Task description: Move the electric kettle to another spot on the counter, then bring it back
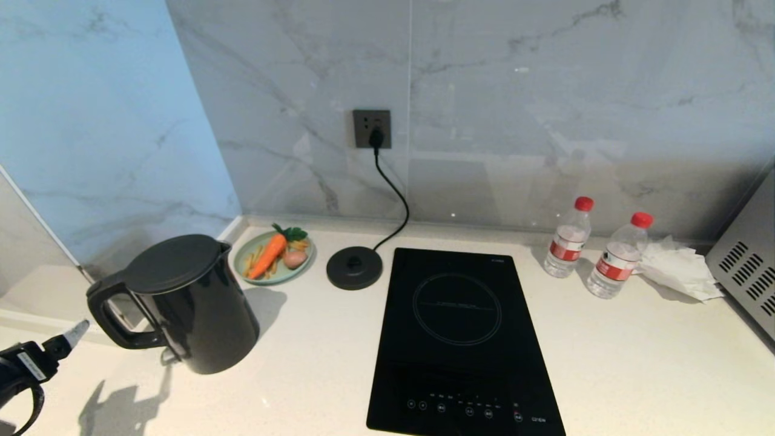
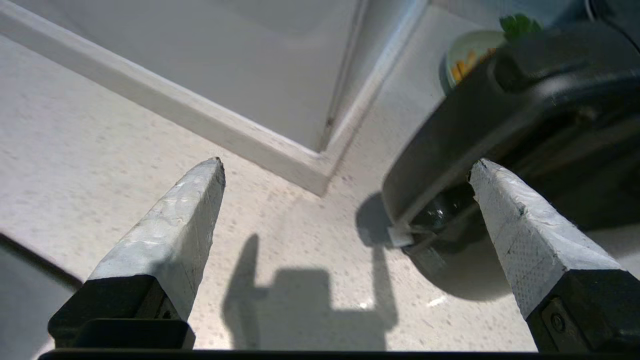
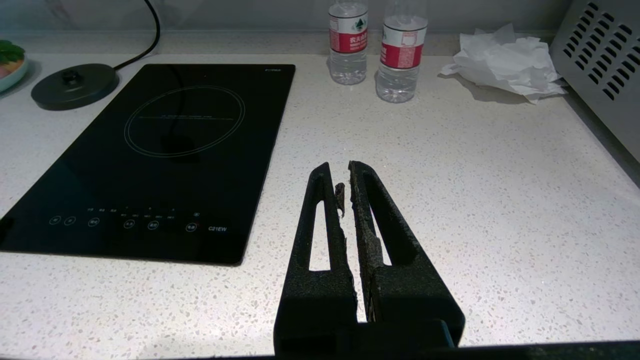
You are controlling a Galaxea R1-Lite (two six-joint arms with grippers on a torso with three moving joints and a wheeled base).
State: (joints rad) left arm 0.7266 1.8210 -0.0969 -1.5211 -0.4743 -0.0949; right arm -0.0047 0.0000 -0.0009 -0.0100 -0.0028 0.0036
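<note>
The electric kettle (image 1: 187, 303) stands upright on the table (image 1: 636, 351) at the frame's left. My left tool (image 2: 347, 167) is released beside its handle; my right tool (image 3: 346, 177) is clenched, empty.

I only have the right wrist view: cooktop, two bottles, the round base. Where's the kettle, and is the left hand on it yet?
Observer: The kettle stands on the counter left of the cooktop, off its base.
Operator: And the left hand?
Observer: The left hand is open beside the handle, not touching it.
Operator: Anything close behind the kettle?
Observer: A plate with a toy carrot sits just behind it, near the wall.
Operator: Which way does the handle face?
Observer: Toward the left hand, away from the cooktop.
</note>
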